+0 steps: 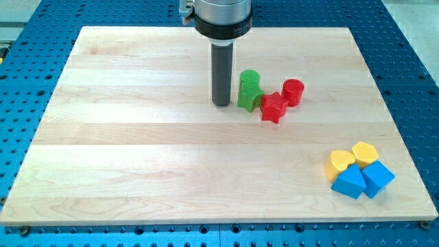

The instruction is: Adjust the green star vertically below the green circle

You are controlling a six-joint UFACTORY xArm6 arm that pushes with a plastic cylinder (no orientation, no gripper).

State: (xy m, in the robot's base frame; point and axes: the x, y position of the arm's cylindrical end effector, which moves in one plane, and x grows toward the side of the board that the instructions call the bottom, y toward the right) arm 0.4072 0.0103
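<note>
The green circle [250, 79] stands above the middle of the wooden board. The green star [249, 99] sits directly below it in the view, touching it. My tip [221, 103] rests on the board just left of the green star, a small gap apart. A red star [274, 107] lies against the green star's right side, and a red cylinder [293, 92] stands just to its upper right.
Two yellow blocks [340, 162] [365, 152] and two blue blocks [350, 183] [376, 177] cluster at the board's lower right corner. The wooden board [137, 151] sits on a blue perforated table [27, 82].
</note>
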